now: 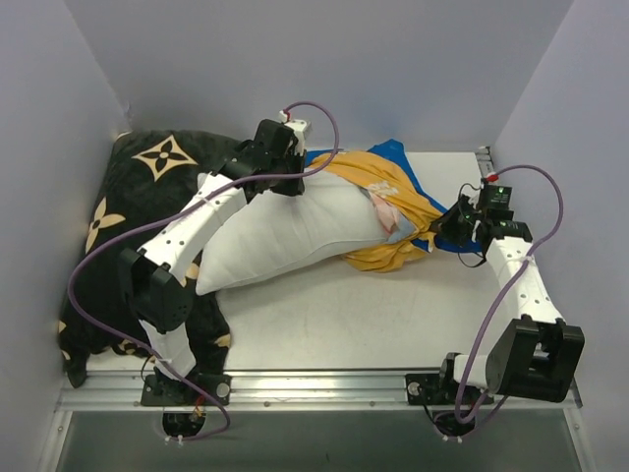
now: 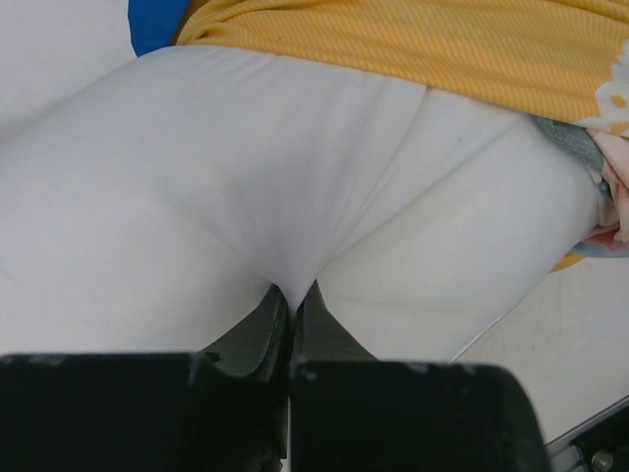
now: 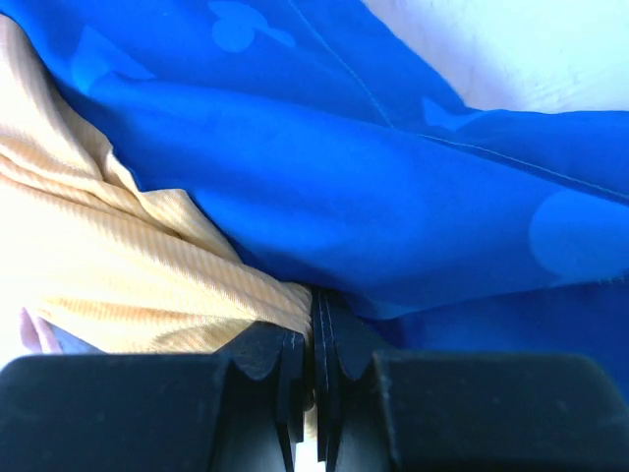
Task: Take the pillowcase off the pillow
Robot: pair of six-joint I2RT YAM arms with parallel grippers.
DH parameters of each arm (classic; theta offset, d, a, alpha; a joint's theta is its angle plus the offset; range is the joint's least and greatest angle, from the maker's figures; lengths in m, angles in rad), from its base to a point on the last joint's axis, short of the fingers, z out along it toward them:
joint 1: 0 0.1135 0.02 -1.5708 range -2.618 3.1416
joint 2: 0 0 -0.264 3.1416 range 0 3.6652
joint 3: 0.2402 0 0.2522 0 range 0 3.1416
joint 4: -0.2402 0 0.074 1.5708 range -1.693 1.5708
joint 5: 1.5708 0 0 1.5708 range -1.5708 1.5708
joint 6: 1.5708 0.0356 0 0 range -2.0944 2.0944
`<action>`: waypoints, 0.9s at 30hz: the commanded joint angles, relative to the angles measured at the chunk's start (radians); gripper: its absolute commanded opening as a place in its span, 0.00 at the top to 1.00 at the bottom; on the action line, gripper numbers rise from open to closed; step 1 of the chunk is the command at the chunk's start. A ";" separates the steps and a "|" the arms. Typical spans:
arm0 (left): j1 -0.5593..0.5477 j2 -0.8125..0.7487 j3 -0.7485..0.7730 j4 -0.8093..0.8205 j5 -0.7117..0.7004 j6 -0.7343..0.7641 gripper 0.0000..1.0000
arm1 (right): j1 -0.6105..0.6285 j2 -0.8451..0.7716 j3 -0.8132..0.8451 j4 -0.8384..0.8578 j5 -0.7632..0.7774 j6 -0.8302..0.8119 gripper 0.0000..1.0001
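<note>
Left gripper [image 2: 292, 295] clamped on far pillow [image 2: 197, 197] edge, right gripper [image 3: 316, 305] clamped on bunched pillowcase [image 3: 393, 197] end, open table [image 1: 324, 324] nearside.

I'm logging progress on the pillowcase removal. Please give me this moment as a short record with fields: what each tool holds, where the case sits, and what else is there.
left tool: shut, pinching the white pillow
right tool: shut on the pillowcase
pillowcase state: bunched over the pillow's right end, orange inner side showing
pillow state: mostly bare, lying across the table
other: black flowered cushion at the left
</note>
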 commanded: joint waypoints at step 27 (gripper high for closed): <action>-0.142 -0.419 -0.965 0.520 -0.069 -0.285 1.00 | 0.665 0.183 0.547 -0.129 0.337 -0.349 0.06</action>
